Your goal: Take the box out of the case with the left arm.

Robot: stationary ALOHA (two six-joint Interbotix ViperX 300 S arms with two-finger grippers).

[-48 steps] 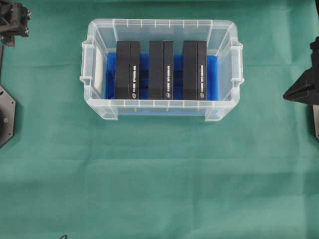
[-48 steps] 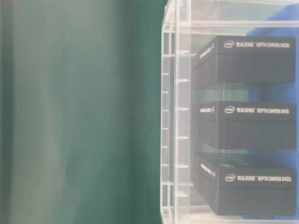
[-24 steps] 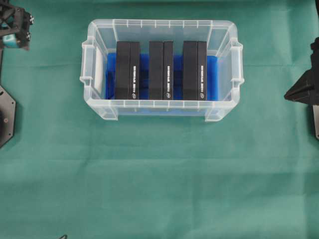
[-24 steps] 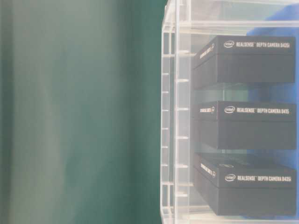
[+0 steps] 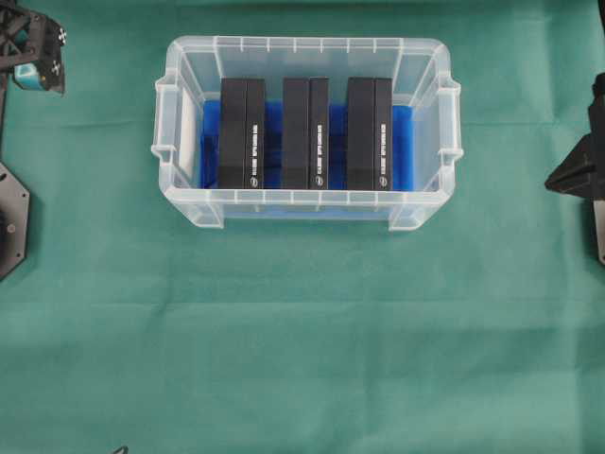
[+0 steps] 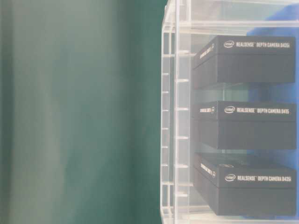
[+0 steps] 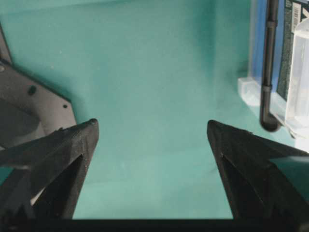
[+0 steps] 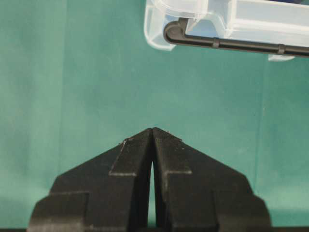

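Three black boxes [image 5: 242, 132] [image 5: 304, 132] [image 5: 369, 132] stand side by side on edge inside the clear case [image 5: 302, 197]; the table-level view shows them through the case wall [image 6: 175, 112]. My left gripper [image 5: 36, 64] hovers at the far left corner, well left of the case. Its jaws are open wide over bare green cloth [image 7: 152, 126], and only a corner of the case [image 7: 294, 72] shows to its right. My right gripper [image 8: 153, 129] is shut and empty, at the right edge of the overhead view [image 5: 553, 180], pointing at the case [image 8: 231, 19].
Green cloth [image 5: 302, 340] covers the table. Blue cloth [image 5: 269, 123] lines the case floor. The left arm's base plate [image 5: 9, 222] sits at the left edge. A black bar [image 7: 269, 63] [image 8: 231, 44] lies in front of the case in both wrist views.
The left gripper's jaws have opened wide and it has shifted slightly right, a teal pad now showing. The right gripper edged slightly toward the right edge. The boxes have not moved.
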